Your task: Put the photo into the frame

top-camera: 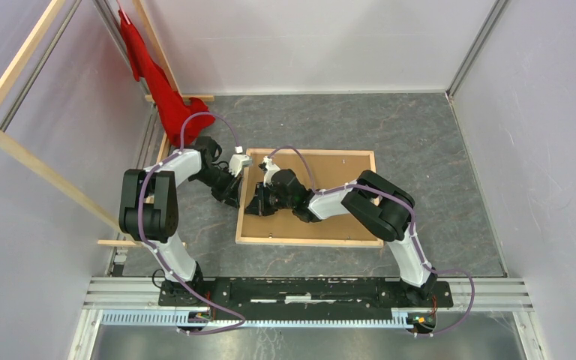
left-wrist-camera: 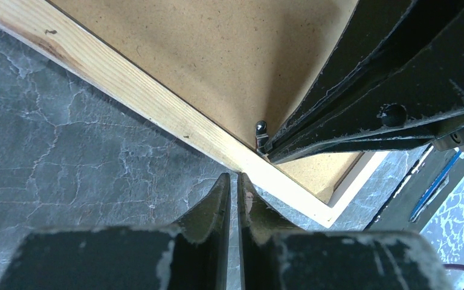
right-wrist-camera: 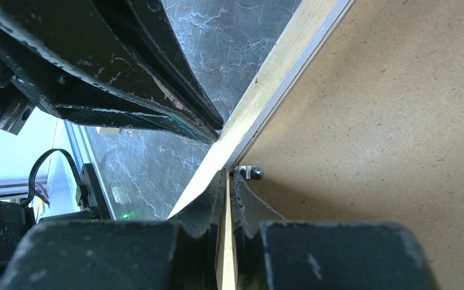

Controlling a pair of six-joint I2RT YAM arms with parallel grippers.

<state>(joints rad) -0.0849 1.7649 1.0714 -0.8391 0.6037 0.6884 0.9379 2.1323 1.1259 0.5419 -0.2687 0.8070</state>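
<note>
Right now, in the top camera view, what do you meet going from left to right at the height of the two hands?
pale wooden beam → left arm → left hand → right hand → right arm → bare grey table

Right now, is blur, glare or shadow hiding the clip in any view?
Left wrist: frame and clip sharp, left gripper blurred, right gripper shades the board beside the clip, bottom-right corner blown out. Right wrist: clip slightly soft, near fingers blurred, white glare at left. Top external: even light, sharp, but the grippers cover the clip.
</note>
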